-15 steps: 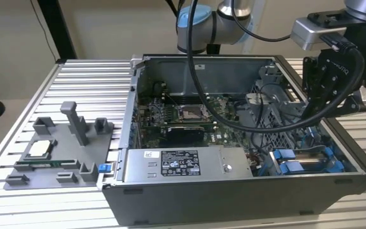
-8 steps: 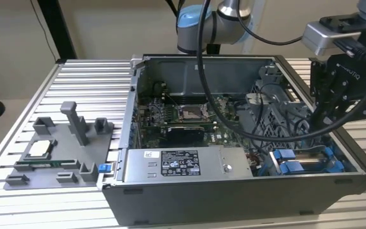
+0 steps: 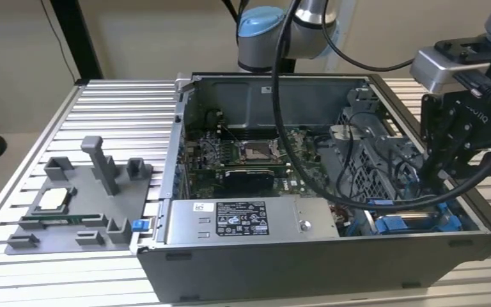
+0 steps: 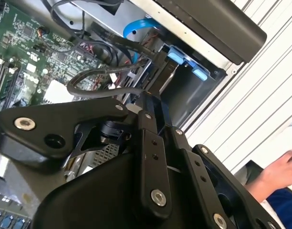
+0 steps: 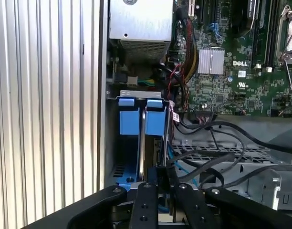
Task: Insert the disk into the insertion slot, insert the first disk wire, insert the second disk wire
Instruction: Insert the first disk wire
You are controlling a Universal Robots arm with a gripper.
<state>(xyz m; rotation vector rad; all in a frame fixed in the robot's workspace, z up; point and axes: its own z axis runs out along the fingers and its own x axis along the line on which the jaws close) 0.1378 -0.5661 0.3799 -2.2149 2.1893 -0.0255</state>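
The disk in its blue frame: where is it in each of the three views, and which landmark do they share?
Exterior view: disk in the case corner at the exterior view's right.
First wrist view: disk between case wall and cables.
Second wrist view: disk against the case wall.
Shared landmark: the motherboard.

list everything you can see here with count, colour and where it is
open metal computer case: one, dark grey, on the ribbed aluminium table
motherboard: one, green, inside the case
boxy power supply: one, grey with a label, inside the case
disk in plastic frame: one, bright blue, in the perforated grey insertion slot
cables: several, black, beside the slot
moulded parts tray: one, grey, exterior view's left
person's hand: one, past the table
robot arm: one, grey-blue, behind the case
gripper: one, black, over the disk
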